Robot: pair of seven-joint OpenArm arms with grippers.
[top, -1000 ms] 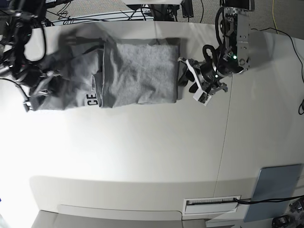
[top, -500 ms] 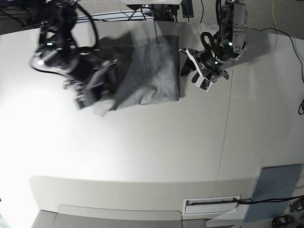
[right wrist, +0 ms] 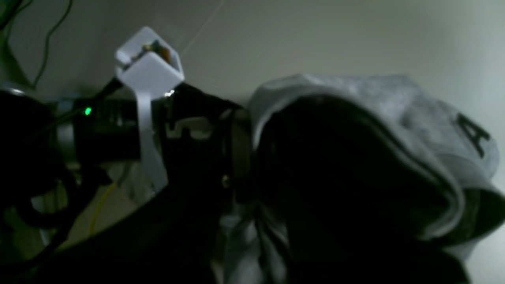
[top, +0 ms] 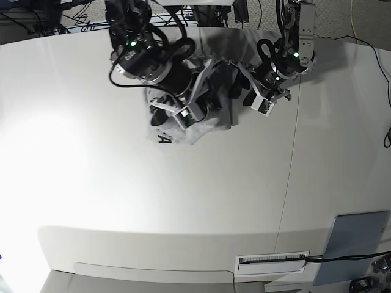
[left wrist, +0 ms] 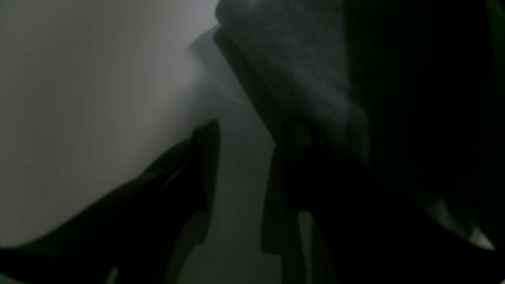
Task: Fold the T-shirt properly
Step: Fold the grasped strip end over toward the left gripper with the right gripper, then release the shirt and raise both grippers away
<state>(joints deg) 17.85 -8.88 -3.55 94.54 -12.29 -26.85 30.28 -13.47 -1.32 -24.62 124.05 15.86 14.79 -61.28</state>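
Soft heathered cloth T-shirt (top: pixel 204 122) (matt), smooth white table (top: pixel 183 201)

Black arms (top: pixel 142 52), looped black cables, green LEDs, white wrist camera housing (right wrist: pixel 150 65).

A broad, pale worktop (top: pixel 183 201) with a rounded near edge carries everything here, and a thin seam crosses it from far to near on the base view's right. The grey T-shirt (top: pixel 204 116) lies bunched on its far part, one flap with a black letter spread flat on the surface. Near the worktop's front right corner lies a flat grey-blue rectangular pad (top: pixel 349 244). Just beside that pad sits a white slotted plate (top: pixel 272 261), set at the front edge.
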